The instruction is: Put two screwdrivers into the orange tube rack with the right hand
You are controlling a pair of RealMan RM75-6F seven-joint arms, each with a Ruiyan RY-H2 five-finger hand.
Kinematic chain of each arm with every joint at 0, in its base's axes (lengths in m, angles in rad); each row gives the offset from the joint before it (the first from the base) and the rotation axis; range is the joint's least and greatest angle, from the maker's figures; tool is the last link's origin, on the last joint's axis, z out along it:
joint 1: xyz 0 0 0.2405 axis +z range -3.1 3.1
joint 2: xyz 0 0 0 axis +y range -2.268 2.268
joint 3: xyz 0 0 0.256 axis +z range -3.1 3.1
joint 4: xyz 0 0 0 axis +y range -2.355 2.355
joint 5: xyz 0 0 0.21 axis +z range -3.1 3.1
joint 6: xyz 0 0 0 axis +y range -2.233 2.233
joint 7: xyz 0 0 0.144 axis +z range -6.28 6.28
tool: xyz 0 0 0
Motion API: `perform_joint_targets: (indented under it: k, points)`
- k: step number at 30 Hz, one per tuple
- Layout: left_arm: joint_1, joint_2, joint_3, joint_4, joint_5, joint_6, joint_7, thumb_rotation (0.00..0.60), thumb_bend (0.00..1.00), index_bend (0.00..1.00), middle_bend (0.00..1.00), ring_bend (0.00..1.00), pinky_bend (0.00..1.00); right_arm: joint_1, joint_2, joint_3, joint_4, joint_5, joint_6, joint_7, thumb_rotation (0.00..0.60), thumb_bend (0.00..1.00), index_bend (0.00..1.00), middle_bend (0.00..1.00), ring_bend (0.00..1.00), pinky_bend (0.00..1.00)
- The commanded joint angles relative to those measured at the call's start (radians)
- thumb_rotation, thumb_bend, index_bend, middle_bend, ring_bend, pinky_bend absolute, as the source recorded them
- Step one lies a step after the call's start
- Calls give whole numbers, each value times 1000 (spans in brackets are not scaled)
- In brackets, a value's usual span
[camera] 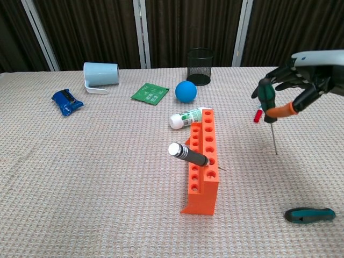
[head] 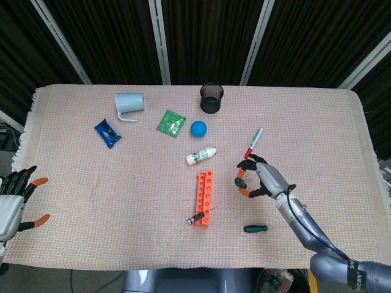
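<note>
Cloth is being left bare along the near edge, except at the right, where a green-handled screwdriver is lying flat with its long axis running left to right. Just beyond, the orange tube rack is standing with its row of holes running near to far, and a black-handled screwdriver is being held in a near hole, tilted toward the left. To the rack's right, above open cloth, a second green-handled screwdriver is being pinched at the handle by the right hand, fingers closed around it (shaft pointing straight down, tip clear of the cloth). Behind it a red marker is lying. The left hand is being kept off the table's left edge, fingers apart.
</note>
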Motion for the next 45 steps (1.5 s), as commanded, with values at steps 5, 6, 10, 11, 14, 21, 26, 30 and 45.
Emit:
perform_joint_targets:
  k: [5,6,10,11,14,21,26,30,45]
  points:
    - [3,7,7,-20,9,2,17,600,109,218,0,0,0,-98,141,214,-51,-193,-224,558,600,417,646,251,0,0]
    - [4,8,8,-21,9,2,19,600,109,218,0,0,0,-105,144,225,-50,-215,-232,600,600,417,648,252,0,0]
    - [4,12,9,-30,8,0,27,600,109,218,0,0,0,-130,149,267,-49,-324,-241,790,600,416,654,260,0,0]
    - [4,12,9,-32,8,0,29,600,110,218,0,0,0,-133,148,270,-47,-346,-238,820,600,416,654,260,0,0]
    - [1,13,10,-37,10,-6,34,600,110,217,0,0,0,-136,144,274,-39,-415,-221,917,600,416,654,260,0,0]
    - [-2,14,6,-43,7,-8,38,600,110,216,0,0,0,-102,120,233,-3,-536,-172,1052,600,417,654,261,0,0]
    - [-3,14,8,-41,5,-12,37,600,109,214,0,0,0,-54,65,180,48,-543,-148,1045,600,417,654,262,0,0]
    - [-1,17,8,-38,2,-11,35,600,109,214,0,0,0,-15,6,135,104,-513,-138,1001,600,418,655,262,0,0]
    - [-8,13,4,-36,-4,-22,38,600,110,209,0,0,0,29,-43,68,149,-435,-106,920,600,417,655,263,0,0]
